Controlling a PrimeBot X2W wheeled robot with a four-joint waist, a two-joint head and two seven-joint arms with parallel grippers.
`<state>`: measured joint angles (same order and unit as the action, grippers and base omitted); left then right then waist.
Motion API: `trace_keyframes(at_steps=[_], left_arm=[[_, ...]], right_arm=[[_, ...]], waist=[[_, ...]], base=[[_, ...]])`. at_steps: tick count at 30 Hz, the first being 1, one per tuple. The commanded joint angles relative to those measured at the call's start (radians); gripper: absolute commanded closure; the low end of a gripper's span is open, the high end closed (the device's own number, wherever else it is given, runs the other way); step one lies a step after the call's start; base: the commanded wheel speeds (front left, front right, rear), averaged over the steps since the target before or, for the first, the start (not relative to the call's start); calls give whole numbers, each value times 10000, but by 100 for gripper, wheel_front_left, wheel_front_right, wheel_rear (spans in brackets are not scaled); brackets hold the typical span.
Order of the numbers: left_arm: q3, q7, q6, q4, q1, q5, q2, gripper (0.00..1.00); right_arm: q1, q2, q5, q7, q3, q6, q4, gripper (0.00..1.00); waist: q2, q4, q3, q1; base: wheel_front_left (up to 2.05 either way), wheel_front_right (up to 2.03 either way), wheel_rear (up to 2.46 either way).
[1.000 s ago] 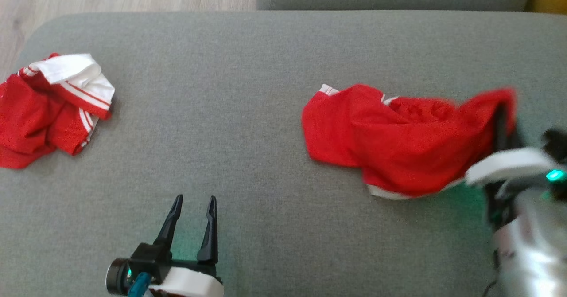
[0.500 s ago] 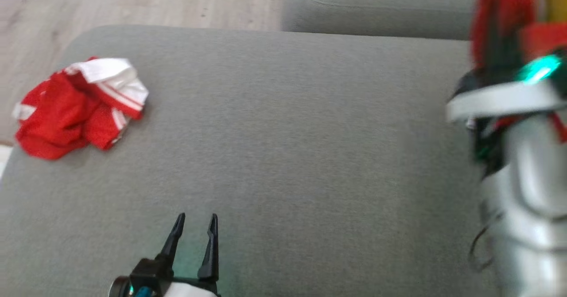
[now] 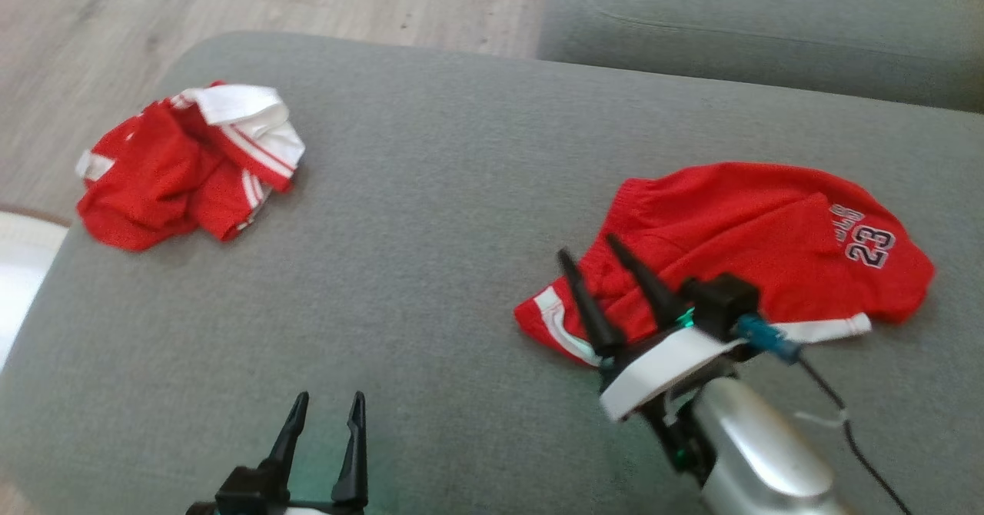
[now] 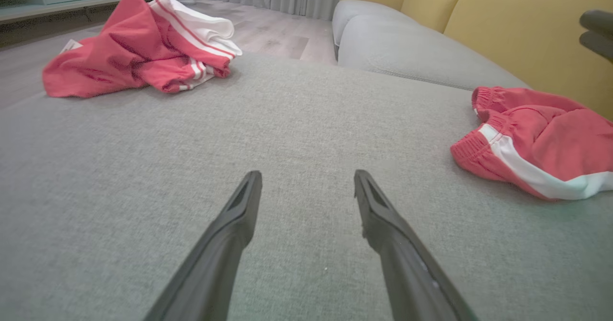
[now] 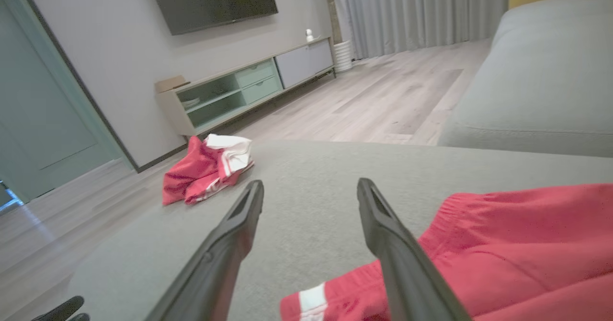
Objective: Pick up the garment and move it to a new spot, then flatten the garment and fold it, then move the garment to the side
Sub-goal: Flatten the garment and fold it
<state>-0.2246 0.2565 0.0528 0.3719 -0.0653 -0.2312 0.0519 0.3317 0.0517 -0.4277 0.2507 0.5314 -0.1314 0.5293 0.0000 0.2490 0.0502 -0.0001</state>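
at the far left corner of the sofa seat (image 3: 430, 192) lies a crumpled red and white shirt (image 3: 184, 169), close to the edge where the wooden floor (image 3: 307, 0) begins. the left gripper (image 3: 330, 397) waits at the near edge, a little left of the middle. its fingers are apart with nothing between them, and they point at bare grey fabric.

further right is the right gripper (image 3: 589, 247), also spread wide and holding nothing. its fingers stand over the near left corner of the red shorts (image 3: 769, 230), where the white stripe is. if they touch the cloth, i cannot tell.

the shorts lie on the right half of the seat, partly flat, with some folds at the left end. their long axis goes left to right across the seat, and the number 23 is at the right end. the right arm is clearly nearer. the left gripper is well apart from them.

i think flattening comes next. there is much open seat between the two garments, but less room behind the shorts, toward the back cushion (image 3: 769, 31).
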Motion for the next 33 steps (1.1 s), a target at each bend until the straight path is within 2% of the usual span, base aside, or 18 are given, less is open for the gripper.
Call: trace_keyframes(at_steps=[1, 3, 6, 7, 11, 15, 20, 33], left_arm=[[373, 53, -25, -340, 357, 52, -16, 0], [368, 53, -26, -360, 391, 48, -16, 0], [355, 53, -80, -448, 562, 45, -16, 0], [355, 53, -80, -448, 562, 45, -16, 0], [400, 53, -97, -519, 718, 203, -16, 0], [603, 53, -187, -521, 784, 285, -16, 0], [855, 53, -279, -448, 730, 413, -16, 0], [854, 53, -318, -519, 482, 537, -16, 0]], right_arm=[[272, -13, 331, 106, -381, 7, -289, 0], [213, -13, 488, 107, -668, 7, -288, 0], [-164, -5, 1203, 108, -2077, 7, -425, 0], [-164, -5, 1203, 108, -2077, 7, -425, 0], [-646, -3, 1915, 109, -3584, 7, -621, 0], [-1057, -6, 2397, 109, -4422, 7, -685, 0], [-1584, -10, 2769, 110, -4839, 7, -619, 0], [-2055, -13, 2560, 110, -4901, 7, -481, 0]], waist=[[0, -307, -57, 1], [0, -415, -67, 1], [0, -894, -74, 1], [0, -894, -74, 1], [0, -1410, -65, 1], [0, -1909, -125, 1], [0, -2216, -329, 1], [0, -2283, -479, 1]], base=[[0, 0, 0], [0, 0, 0], [0, 0, 0], [0, 0, 0], [0, 0, 0], [0, 0, 0], [0, 0, 0], [0, 0, 0]])
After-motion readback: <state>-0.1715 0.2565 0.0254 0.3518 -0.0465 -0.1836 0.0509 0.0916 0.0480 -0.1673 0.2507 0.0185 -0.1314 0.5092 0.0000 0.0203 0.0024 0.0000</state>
